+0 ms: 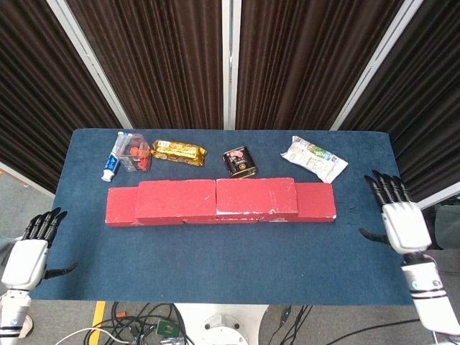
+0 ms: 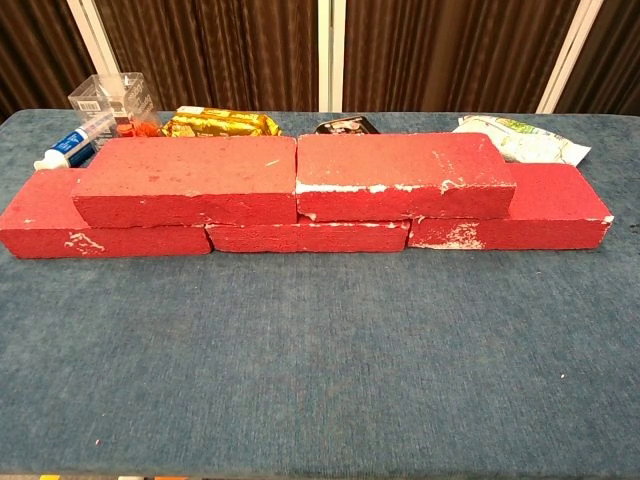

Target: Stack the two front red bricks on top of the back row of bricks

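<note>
a blue worktop point(image 1: 230, 251) carries a row of red bricks. two upper bricks, the left brick point(image 2: 185, 180) and the right brick point(image 2: 400, 174), lie end to end on top of the bottom row point(image 2: 510, 222), touching at the middle. the left hand point(image 1: 27, 253) hangs off the worktop's left edge, the right hand point(image 1: 399, 219) off its right edge; both hold nothing, fingers apart. behind the bricks sit a toothpaste tube point(image 1: 112, 166), a clear box point(image 1: 134, 152), a gold packet point(image 1: 177, 152), a dark packet point(image 1: 238, 162), contents unclear, and a white packet point(image 1: 313, 158).
</note>
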You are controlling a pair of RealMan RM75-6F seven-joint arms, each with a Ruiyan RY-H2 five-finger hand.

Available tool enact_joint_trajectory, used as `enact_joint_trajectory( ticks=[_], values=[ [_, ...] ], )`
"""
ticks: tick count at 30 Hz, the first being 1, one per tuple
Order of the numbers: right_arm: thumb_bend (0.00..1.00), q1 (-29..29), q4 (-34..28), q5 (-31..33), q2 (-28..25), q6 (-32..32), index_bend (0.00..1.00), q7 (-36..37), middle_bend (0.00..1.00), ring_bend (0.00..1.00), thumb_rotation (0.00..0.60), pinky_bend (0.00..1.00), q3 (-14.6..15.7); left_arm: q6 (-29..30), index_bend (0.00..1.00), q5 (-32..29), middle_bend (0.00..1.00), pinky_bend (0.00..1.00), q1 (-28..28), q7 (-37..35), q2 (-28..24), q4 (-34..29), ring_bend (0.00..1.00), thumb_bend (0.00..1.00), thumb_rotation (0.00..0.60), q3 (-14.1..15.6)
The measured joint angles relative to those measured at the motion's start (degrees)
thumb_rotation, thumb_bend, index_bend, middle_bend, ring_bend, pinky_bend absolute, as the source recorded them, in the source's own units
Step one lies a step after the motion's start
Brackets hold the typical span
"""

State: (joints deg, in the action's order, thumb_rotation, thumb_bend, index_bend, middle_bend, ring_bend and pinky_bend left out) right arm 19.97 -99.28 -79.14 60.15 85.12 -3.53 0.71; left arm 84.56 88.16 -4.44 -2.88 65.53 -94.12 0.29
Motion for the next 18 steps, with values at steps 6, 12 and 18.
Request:
enact_joint_trajectory(
  ticks=[6, 12, 18],
  values=[
    [0.0, -9.8, 6.33, -3.55, 2.98, 8.88, 0.0, 2.24, 0.0, 0.0, 0.6, 0.0, 3.25, 2.08, 0.0, 1.55, 0.0, 0.0, 0.5, -0.26, 0.42, 0.91, 0.0, 0.0, 0.6, -0.06],
    [0.0, -14.4, 9.71, -5.11, 5.67, 10.73, 0.0, 5.78, 0.0, 0.0, 0.6, 0.0, 4.6, 4.66, 0.0, 3.74, 0.0, 0.0, 1.23, -0.64, 1.58, 2.87, 0.0, 0.0, 0.6, 0.23],
    [0.0, -15.89, 12.09, -4.63, 6.13, 9.02, 0.0, 8.23, 0.0, 0.0, 0.6, 0.0, 3.54, 3.99, 0.0, 3.15, 0.0, 0.0, 1.46, -0.08, 1.8, 2.75, 0.0, 0.0, 0.6, 0.45]
  ],
)
